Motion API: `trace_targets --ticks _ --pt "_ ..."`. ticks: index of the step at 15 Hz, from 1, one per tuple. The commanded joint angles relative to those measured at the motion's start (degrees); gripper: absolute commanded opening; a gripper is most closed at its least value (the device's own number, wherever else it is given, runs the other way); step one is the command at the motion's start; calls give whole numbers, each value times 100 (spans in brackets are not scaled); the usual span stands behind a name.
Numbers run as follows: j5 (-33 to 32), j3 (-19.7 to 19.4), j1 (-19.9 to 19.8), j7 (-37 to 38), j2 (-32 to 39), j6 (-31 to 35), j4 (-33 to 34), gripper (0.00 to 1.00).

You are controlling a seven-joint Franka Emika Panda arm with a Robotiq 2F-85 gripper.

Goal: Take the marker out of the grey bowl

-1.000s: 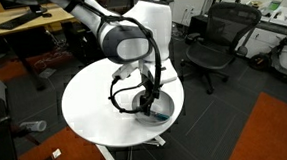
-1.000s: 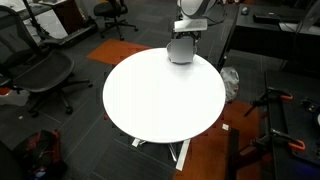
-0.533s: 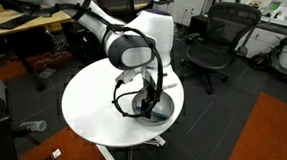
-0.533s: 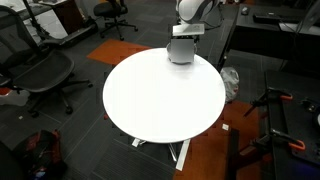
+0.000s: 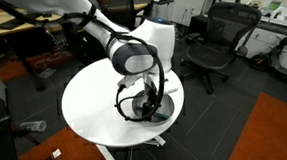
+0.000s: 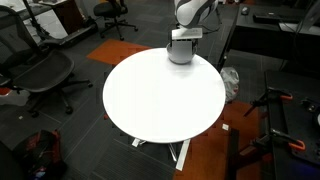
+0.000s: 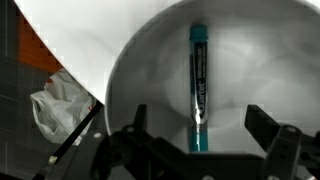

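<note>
In the wrist view the teal-blue and dark marker (image 7: pixel 198 85) lies lengthwise on the floor of the grey bowl (image 7: pixel 140 70). My gripper (image 7: pixel 200 135) is open. Its two dark fingers (image 7: pixel 270 135) stand on either side of the marker's near end, apart from it. In an exterior view the gripper (image 5: pixel 148 103) points down into the bowl (image 5: pixel 164 115) at the near right part of the round white table (image 5: pixel 90 108). In an exterior view the gripper (image 6: pixel 180 50) hangs over the table's far edge; the bowl is partly visible and the marker is hidden there.
The bowl sits close to the table's edge (image 7: pixel 70 60). A white plastic bag (image 7: pixel 55 105) lies on the floor below. Black office chairs (image 5: pixel 216 40) (image 6: pixel 40 75) stand around the table, with desks behind.
The arm has come down a little and the gripper has sunk lower over the bowl. The marker and bowl have not moved.
</note>
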Motion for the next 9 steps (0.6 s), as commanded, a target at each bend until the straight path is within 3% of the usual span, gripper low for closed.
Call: trace_targets --ticks 1,3,5,9 --pt "214 19 -56 -214 145 7 213 100" --pt "225 24 -57 -219 179 -6 247 100" --pt "227 28 -54 -235 211 -9 278 74" --pt "238 31 -55 -232 256 -15 320 42"
